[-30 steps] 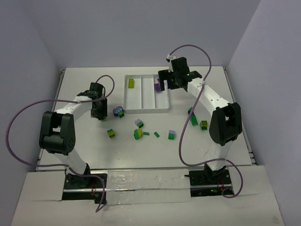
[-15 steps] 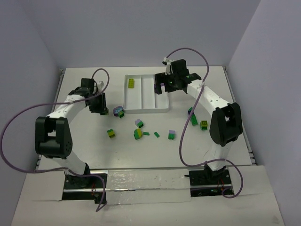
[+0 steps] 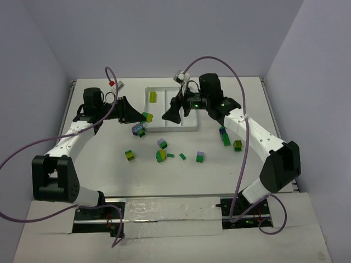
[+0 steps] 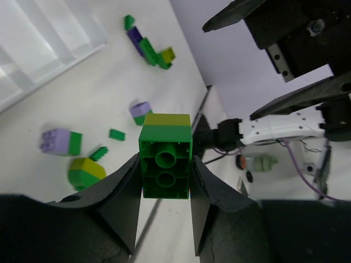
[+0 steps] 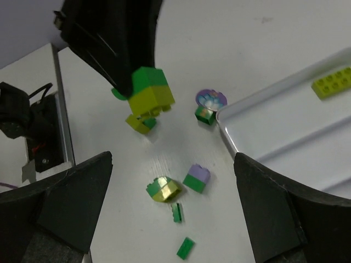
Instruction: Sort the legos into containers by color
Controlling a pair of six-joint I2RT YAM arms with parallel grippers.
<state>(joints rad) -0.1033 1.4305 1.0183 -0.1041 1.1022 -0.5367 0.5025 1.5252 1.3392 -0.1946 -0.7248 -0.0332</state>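
Both arms have swung inward: the left hand [image 3: 140, 115] clamps the stacked green and yellow-green plastic brick [image 4: 165, 161] aloft beside the white three-compartment plastic tray [image 3: 170, 129]. Right hand [image 3: 168, 115], spread wide and empty, faces it; best pinch only the yellow-green half squarely, then pull straight apart.

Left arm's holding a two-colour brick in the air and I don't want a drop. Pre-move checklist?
1. Grip: ok, left claw is shut on the two-colour brick, which sits centred between the fingers.
2. Brick single-colour: not ok, green joined to yellow-green; likely needs splitting before sorting.
3. Second claw ready: ok, right claw is open and empty.
4. Clearance between claws: ok, a gap shows in the top view.
5. Right compartment of the tray free: cannot tell, the right arm covers it.
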